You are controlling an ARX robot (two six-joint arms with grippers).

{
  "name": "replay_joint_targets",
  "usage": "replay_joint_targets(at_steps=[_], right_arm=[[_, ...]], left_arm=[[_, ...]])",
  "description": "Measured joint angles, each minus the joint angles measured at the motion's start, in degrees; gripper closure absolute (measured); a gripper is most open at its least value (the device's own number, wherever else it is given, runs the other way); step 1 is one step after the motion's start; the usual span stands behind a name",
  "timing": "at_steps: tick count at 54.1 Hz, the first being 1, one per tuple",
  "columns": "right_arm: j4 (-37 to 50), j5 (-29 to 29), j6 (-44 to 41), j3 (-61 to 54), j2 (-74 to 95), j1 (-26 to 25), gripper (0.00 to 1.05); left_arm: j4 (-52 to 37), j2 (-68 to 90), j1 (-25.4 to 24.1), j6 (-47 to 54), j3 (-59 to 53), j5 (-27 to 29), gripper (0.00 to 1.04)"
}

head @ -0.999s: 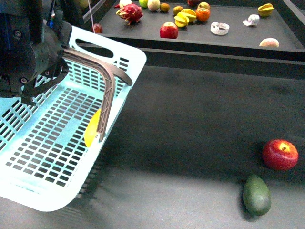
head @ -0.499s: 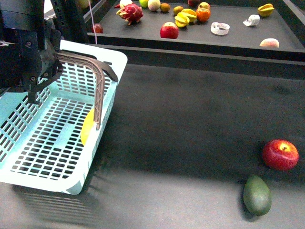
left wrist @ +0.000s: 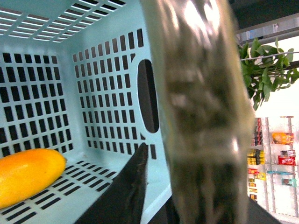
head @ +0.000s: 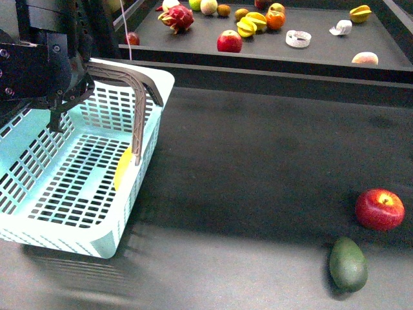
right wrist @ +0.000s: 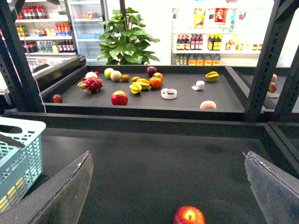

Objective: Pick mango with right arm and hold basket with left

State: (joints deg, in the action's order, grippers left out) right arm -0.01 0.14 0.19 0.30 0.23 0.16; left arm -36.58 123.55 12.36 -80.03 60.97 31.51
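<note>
The turquoise basket (head: 40, 216) is at the left, its base close to the dark table. My left gripper (head: 82, 72) is shut on its grey-brown handle (head: 138, 97) and holds that handle raised. The yellow-orange mango (head: 122, 169) lies inside the basket against the right wall. In the left wrist view the handle (left wrist: 201, 102) fills the middle, with the basket wall (left wrist: 107, 28) and the mango (left wrist: 28, 175) behind it. My right gripper (right wrist: 167, 155) is open and empty above the table, with a red apple (right wrist: 189, 216) below it. It does not show in the front view.
A red apple (head: 379, 208) and a dark green pear-shaped fruit (head: 348, 263) lie at the front right. A raised dark shelf (head: 310, 55) at the back holds several fruits. The basket's corner (right wrist: 18, 158) shows in the right wrist view.
The basket has swung left and levelled out from a tilt, with its handle held in my left gripper. The mango stays inside. The apple and green fruit have not moved.
</note>
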Motion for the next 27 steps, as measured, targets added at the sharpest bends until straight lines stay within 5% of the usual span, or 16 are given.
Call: replay_joint_targets(at_steps=[14, 20, 27], right_arm=[[0.0, 0.0, 0.0, 0.0, 0.0, 0.0, 0.08], [0.0, 0.0, 0.0, 0.0, 0.0, 0.0, 0.08], [0.0, 0.0, 0.0, 0.0, 0.0, 0.0, 0.08]], left_arm=[[0.0, -1.1, 0.2, 1.0, -2.3, 0.4, 0.32], [-1.8, -4.8, 0.4, 3.4, -6.2, 0.4, 0.06], [-3.4, -8.8, 0.5, 5.7, -9.9, 0.5, 0.06]])
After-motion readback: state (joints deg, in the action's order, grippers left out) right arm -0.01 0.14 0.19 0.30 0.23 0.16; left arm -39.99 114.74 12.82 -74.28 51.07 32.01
